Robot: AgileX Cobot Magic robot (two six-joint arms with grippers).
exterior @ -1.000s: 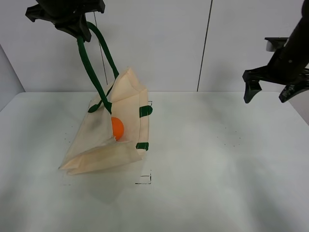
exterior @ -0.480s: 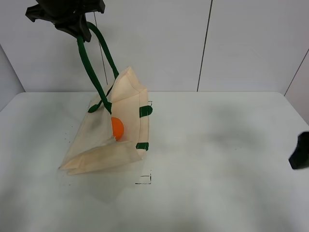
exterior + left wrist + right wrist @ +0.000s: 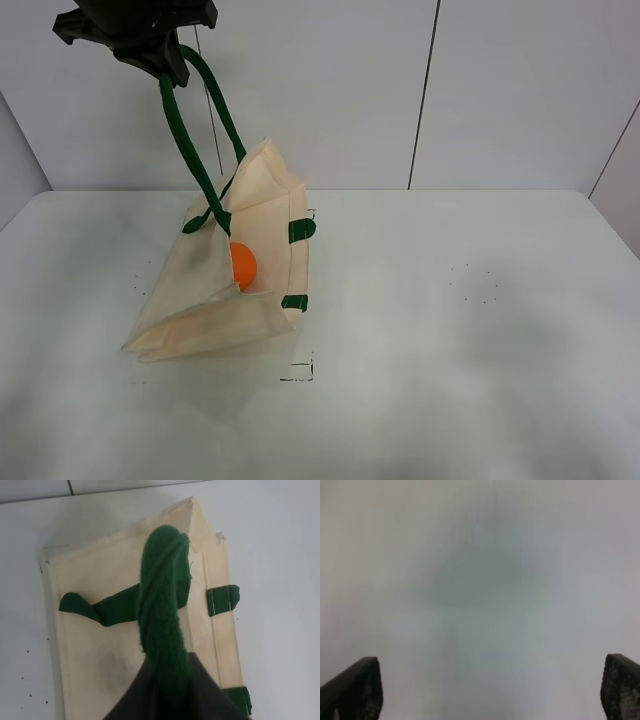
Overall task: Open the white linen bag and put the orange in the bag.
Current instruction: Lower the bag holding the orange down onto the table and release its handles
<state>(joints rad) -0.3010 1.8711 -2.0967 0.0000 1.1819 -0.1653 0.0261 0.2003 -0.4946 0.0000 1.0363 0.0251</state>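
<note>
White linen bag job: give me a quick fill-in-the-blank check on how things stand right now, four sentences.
1. The left claw grips the white linen bag by its dark green ____.
2. The orange sits ____ the bag.
3. The right claw is ____ and holds nothing.
4. The exterior high view shows only the ____ claw.
Missing words: handle; inside; open; left.

The left tool [image 3: 165, 62] is angular matte black; the right tool [image 3: 488, 687] has dark, perhaps ribbed fingers [image 3: 355, 687].
</note>
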